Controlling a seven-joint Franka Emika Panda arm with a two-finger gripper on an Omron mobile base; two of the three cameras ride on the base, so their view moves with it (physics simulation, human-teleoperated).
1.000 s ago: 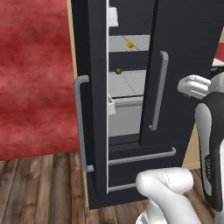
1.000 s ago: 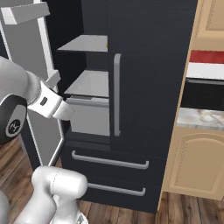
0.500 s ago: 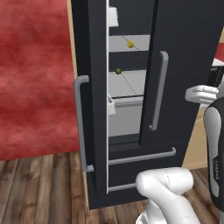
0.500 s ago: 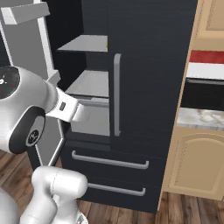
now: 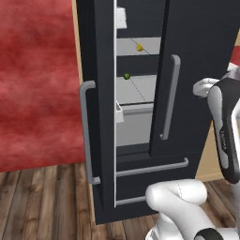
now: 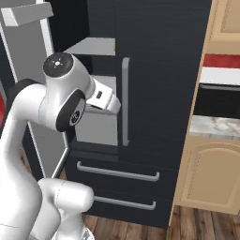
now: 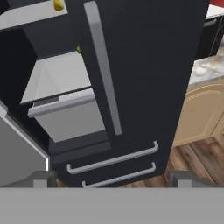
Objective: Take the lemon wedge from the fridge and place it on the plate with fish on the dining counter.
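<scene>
The lemon wedge (image 5: pixel 139 47) lies on an upper pale grey shelf (image 5: pixel 138 45) inside the fridge (image 5: pixel 187 70), about level with and ahead of the claw (image 7: pixel 112 178), which hangs released with its jaws standing wide and nothing between them. From the hand view the wedge (image 7: pixel 58 5) sits at the far upper left, past the edge of the closed right door (image 7: pixel 144 65), so the reach would have to go inward through the open left side. Judging by its look, the wedge is a very small, light piece, far narrower than the spread of the claw; it is probably soft and slick on its cut faces, so it could squirt out or roll if pinched off-centre. The safest hold seems to be square across its middle, tips coming down on either side of it and closing gently. One shelf lower sits a small round green ball (image 5: pixel 126 75), which should not be mistaken for it. Below that a pale drawer (image 7: pixel 70 116) juts out, well below the claw and ahead of it. The shelves are flat and smooth, offering little to stop a nudged piece from sliding. Room is tight: the opened left door (image 5: pixel 101 103) with its grey bar handle (image 5: pixel 87 131) flanks the gap on one side and the closed door's long handle (image 7: pixel 103 65) on the other. To the claw's right stand wooden cabinets (image 7: pixel 201 111) and a marble-topped bench (image 7: pixel 210 65), over a plank floor (image 5: pixel 42 197).
</scene>
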